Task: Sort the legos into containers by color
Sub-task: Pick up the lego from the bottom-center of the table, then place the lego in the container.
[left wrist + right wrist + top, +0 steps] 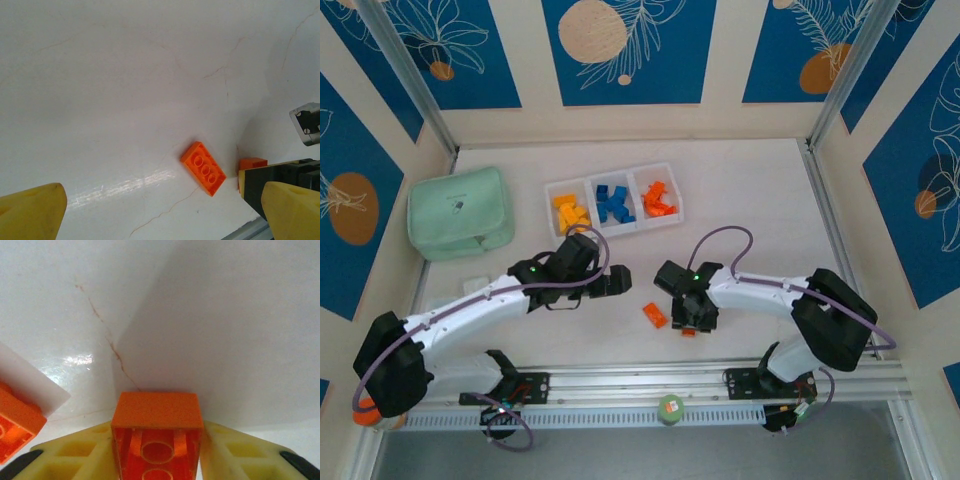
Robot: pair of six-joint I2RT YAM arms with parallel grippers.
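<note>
The right claw (157,437) pinches a red-orange brick (157,411) between its yellow fingers, low on the bench (760,200) at the lower centre of the overhead view. The grip looks square, so lift straight up before swinging, or the brick may twist out. Carry it to the tray (546,188) at upper centre and release low over the right-hand compartment, where the red-orange pieces lie. The left claw (162,210) hangs spread wide near a second red-orange brick (203,168); keep the arms apart.
</note>
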